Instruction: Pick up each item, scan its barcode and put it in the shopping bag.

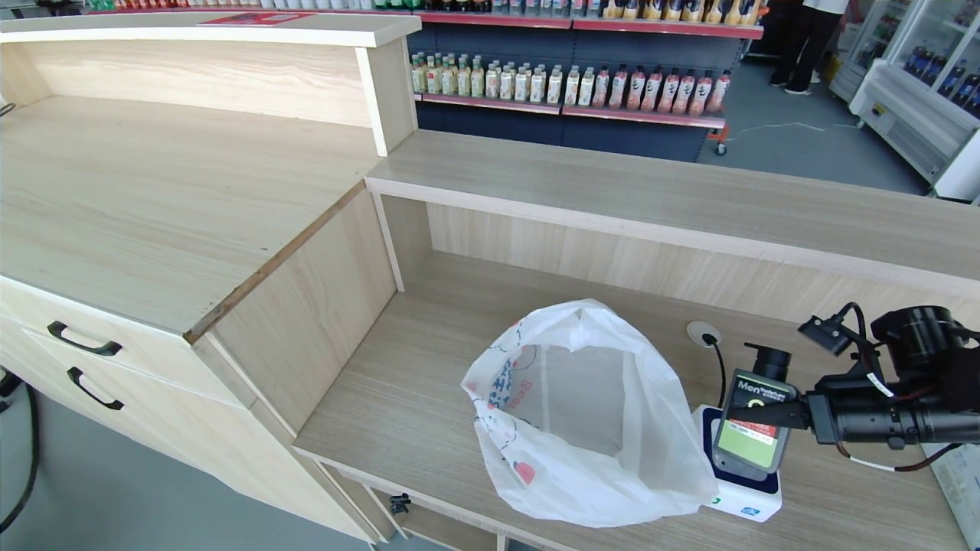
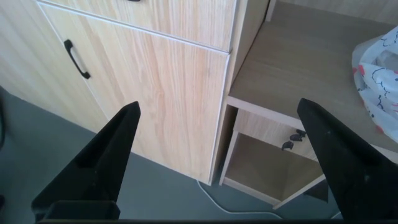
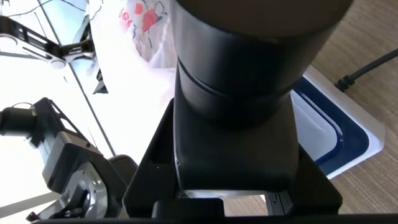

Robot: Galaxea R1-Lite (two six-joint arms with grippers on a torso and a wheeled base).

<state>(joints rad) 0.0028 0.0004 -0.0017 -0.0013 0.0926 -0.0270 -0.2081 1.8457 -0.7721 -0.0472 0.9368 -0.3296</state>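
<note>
The left pincer (image 2: 218,103) hangs over the grey floor in front of a pale wooden cabinet door (image 2: 168,93) with a black handle (image 2: 76,59). Its two dark fingers are spread wide apart with nothing between them. It is well apart from the shopping bag (image 2: 380,68), which sits on the low desk (image 2: 292,68) beyond the cabinet's corner.

In the head view the white plastic shopping bag (image 1: 521,451), printed in red and blue, stands on the lower desk (image 1: 413,398) with its mouth wide open. To the left of the bag, a raised part of the counter carries two drawers with black handles (image 1: 84,339).

Just beside the bag on its right sits a white barcode scanner (image 1: 746,501) with a blue top. A black cable (image 1: 720,367) runs away from the scanner to a round grommet (image 1: 703,334) in the desk, behind and to the right of the bag.

Right of the bag and directly over the scanner, the right pincer (image 1: 766,415) is clamped on a dark bottle (image 1: 746,451) with a green label and a black cap. The bottle is held tilted, its cap end pointing away from the robot and its base close above the scanner's blue face. Whether the two touch cannot be told.

The right wrist view shows the bottle (image 3: 236,93) gripped between the fingers, with the scanner (image 3: 336,124) below it and the bag (image 3: 137,25) beside it.
</note>
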